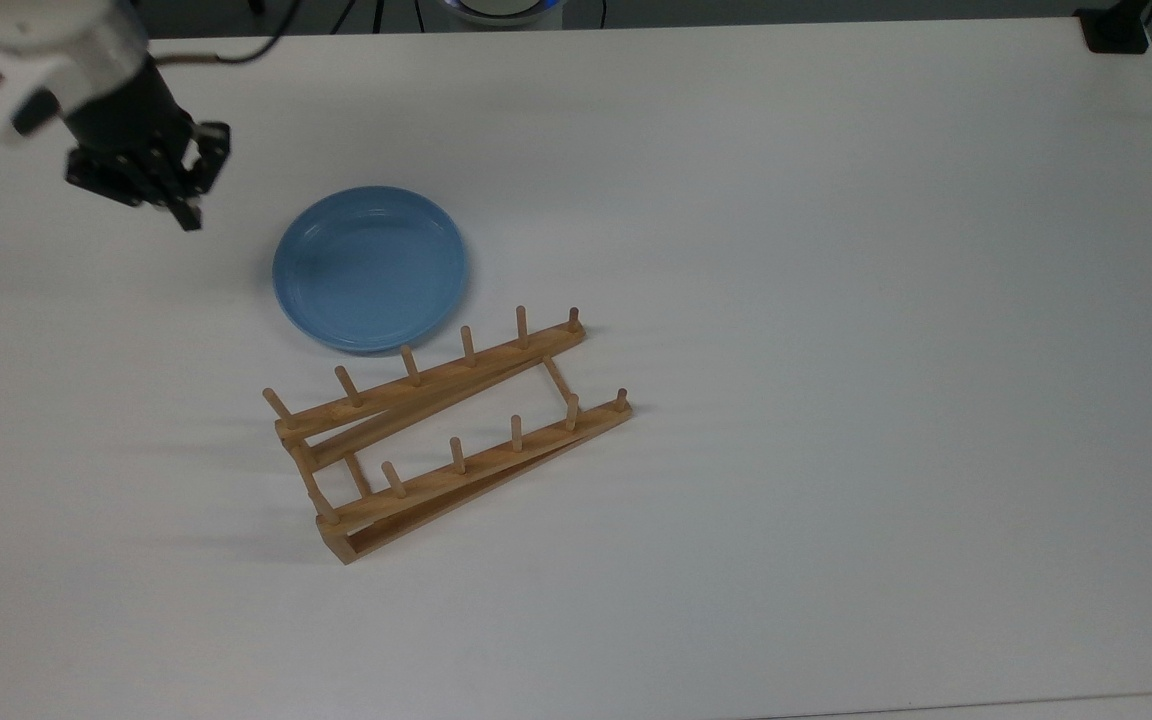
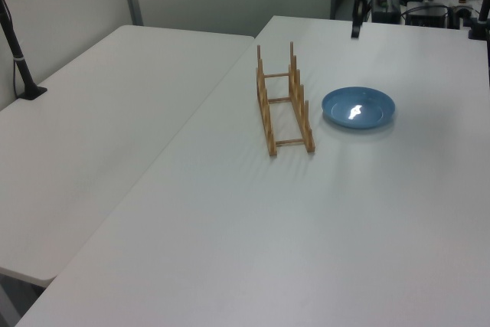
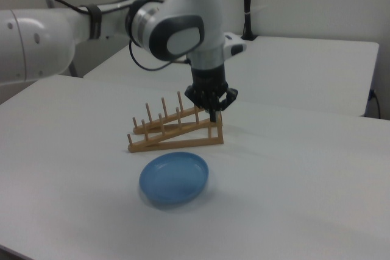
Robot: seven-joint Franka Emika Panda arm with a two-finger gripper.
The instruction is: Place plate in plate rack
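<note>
The light-blue plate (image 1: 369,268) lies flat on the white table (image 1: 836,300), just beyond the rack's far rail in the top view. It also shows as the plate (image 2: 357,107) in the left view and the plate (image 3: 174,178) in the right view. The wooden plate rack (image 1: 436,375) stands upright with nothing in it, and its pegs are bare on the rack (image 2: 266,112) and the rack (image 3: 177,132). My gripper (image 1: 188,214) hangs well above the table, off the plate's left in the top view. The gripper (image 3: 213,114) points down, shut and holding nothing. The left view has the gripper (image 2: 356,30) high beyond the plate.
A second white table (image 2: 99,112) adjoins on the left view's left, with a black clamp post (image 2: 19,59) on it. A black block (image 1: 1116,30) sits at the table's far right corner in the top view. Wide bare tabletop lies to the right of the rack.
</note>
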